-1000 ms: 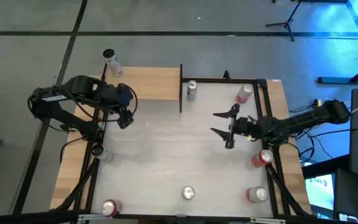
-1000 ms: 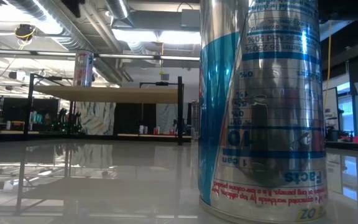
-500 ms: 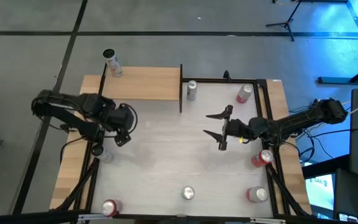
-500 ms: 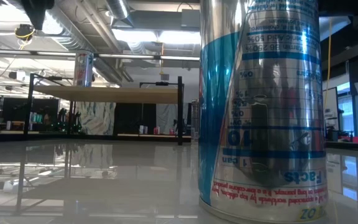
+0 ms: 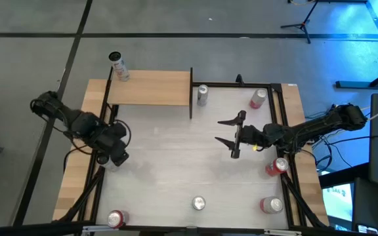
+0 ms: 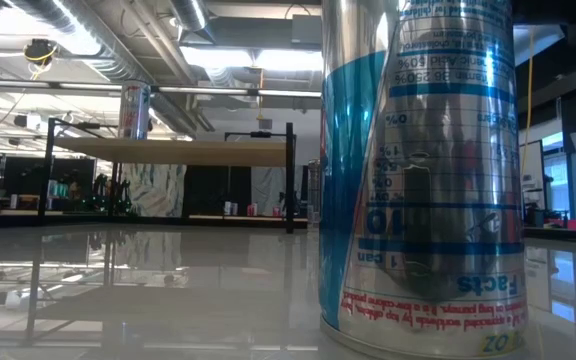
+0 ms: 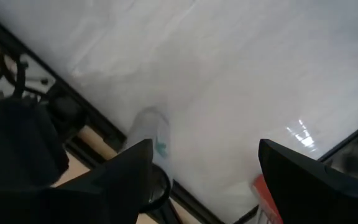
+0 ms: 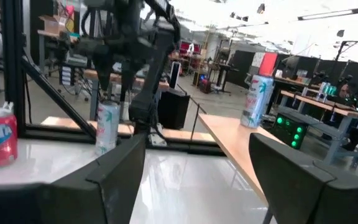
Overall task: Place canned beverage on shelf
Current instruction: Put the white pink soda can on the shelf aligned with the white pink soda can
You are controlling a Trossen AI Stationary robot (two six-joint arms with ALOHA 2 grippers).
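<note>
The shelf (image 5: pixel 151 88) is a tan board at the table's far left. One can (image 5: pixel 117 65) stands on its far left corner and also shows in the low view (image 6: pixel 135 108). My left gripper (image 5: pixel 118 156) hangs open, pointing down, just above a pale can (image 7: pixel 149 129) standing at the table's left edge. That can is partly hidden under the gripper in the high view (image 5: pixel 105 162). My right gripper (image 5: pixel 219 131) is open and level over the table's middle right, pointing toward the left edge, with nothing between its fingers.
More cans stand about: a silver can (image 5: pixel 203 94) and a red can (image 5: pixel 258 98) at the far side, two red cans (image 5: pixel 277 166) (image 5: pixel 271 204) at the right, and a silver can (image 5: pixel 198 204) and a red can (image 5: pixel 115 218) near the front. Black frame posts (image 5: pixel 190 92) edge the shelf.
My left gripper has swung from beside the shelf toward the table's near left edge and come down. It rolled about its own axis on the way and now hangs over the pale can. Its fingers stay open.
</note>
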